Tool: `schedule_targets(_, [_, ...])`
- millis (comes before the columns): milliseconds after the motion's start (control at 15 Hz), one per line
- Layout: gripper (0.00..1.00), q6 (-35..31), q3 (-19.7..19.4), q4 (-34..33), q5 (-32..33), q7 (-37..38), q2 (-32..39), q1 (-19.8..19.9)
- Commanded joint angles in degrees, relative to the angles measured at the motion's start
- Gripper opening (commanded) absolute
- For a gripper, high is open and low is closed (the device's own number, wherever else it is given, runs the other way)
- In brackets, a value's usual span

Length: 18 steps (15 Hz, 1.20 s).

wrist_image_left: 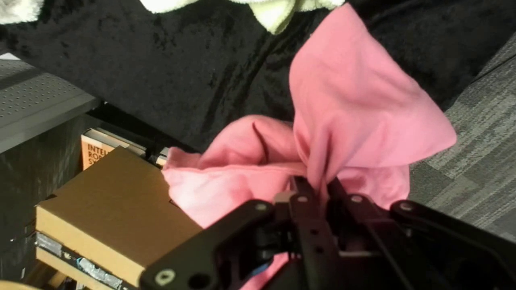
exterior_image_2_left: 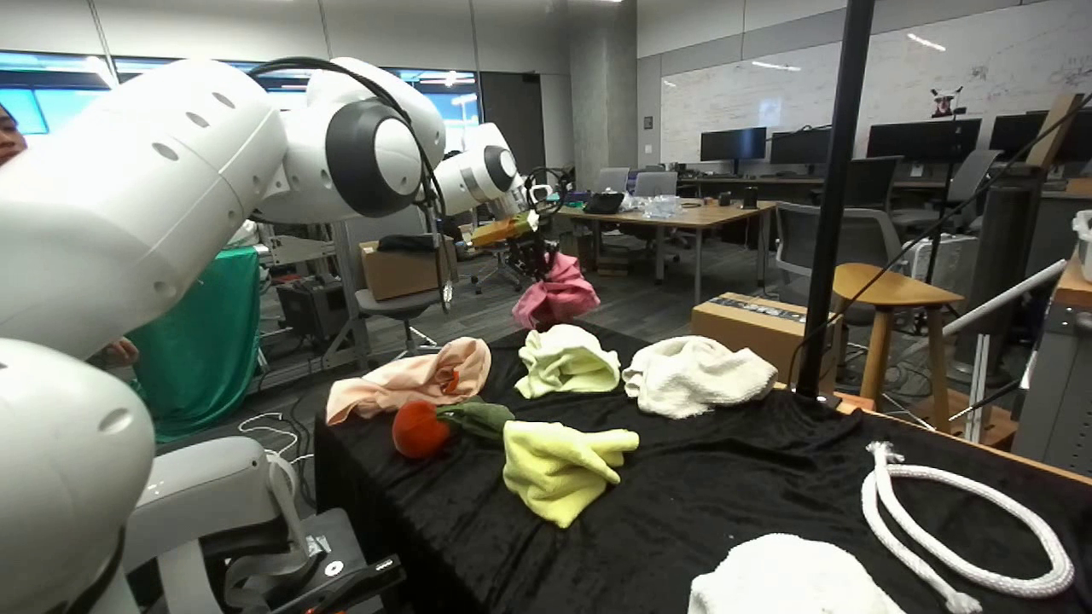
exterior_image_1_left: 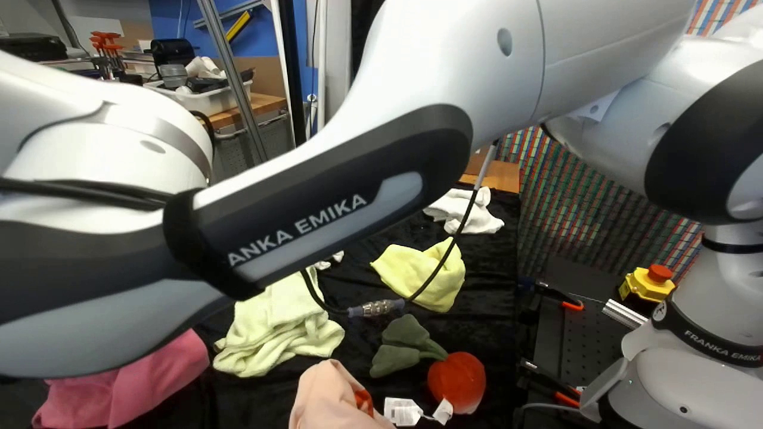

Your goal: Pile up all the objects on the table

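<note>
Hand [wrist_image_left: 322, 187]: low in the wrist view, right of centre, pinched nearly closed on the pink cloth [wrist_image_left: 363, 92]
Cloth's flap: mid-frame, pointing up
Pale green cloth [wrist_image_left: 278, 14]: top edge, up-frame from the hand; likely stacking spot

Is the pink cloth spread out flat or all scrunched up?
Scrunched up. In an exterior view the pink cloth looks like a crumpled bunch, and the wrist view shows its creases meeting where the fingers pinch it.
</note>
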<state>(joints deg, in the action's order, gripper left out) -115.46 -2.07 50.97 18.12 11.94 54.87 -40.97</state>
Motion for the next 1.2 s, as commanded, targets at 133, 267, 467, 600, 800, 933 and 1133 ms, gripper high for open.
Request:
schedule_targets(133, [0.08,3.9,-1.9,4.6,2.4,0.9,-8.7,-0.5])
schedule_targets(267, [0.08,4.2,-2.9,7.7,2.8,1.6,-12.4,-0.4])
schedule_targets(467, [0.08,3.2,-4.8,15.1,3.3,2.3,-19.2,0.2])
schedule_targets(600, [0.08,3.0,-5.8,20.3,3.1,2.1,-23.7,0.9])
schedule_targets(800, [0.08,2.6,-7.7,28.1,3.4,2.1,-30.1,1.9])
schedule_targets(933, [0.08,2.1,-9.0,33.6,3.5,1.9,-34.1,2.7])
schedule_targets(1133, [0.08,0.0,-10.8,41.7,3.6,1.5,-39.1,3.7])
